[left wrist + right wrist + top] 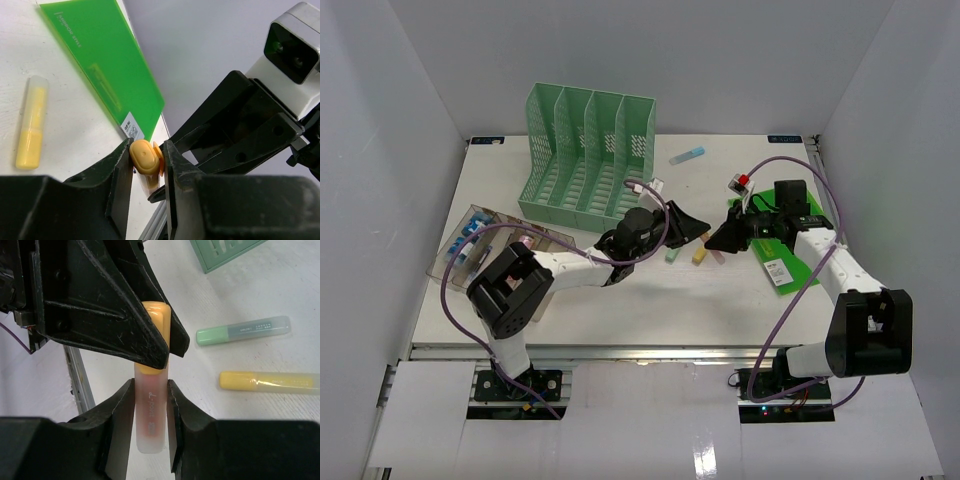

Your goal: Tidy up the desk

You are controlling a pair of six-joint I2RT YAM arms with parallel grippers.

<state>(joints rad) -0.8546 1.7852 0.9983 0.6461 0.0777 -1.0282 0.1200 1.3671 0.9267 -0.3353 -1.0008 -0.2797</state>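
Note:
On the white desk [620, 300] my two grippers meet tip to tip right of centre. The left gripper [696, 232] [148, 157] is shut on the orange cap [144, 155] of an orange highlighter. The right gripper [722, 238] [150, 405] is shut on the same highlighter's translucent barrel [150, 412]. The pen is held well above the desk and is partly hidden by the fingers in the top view. The left fingers [110, 305] cover its cap end in the right wrist view.
A green highlighter [672, 255] [243, 330] and a yellow one [700, 257] [270, 381] [31, 122] lie under the grippers. A green sheet [785, 265] [107, 65] lies right, a blue highlighter [687, 155] far back, a mint file rack [585, 160] back left, a clear tray [485, 245] left.

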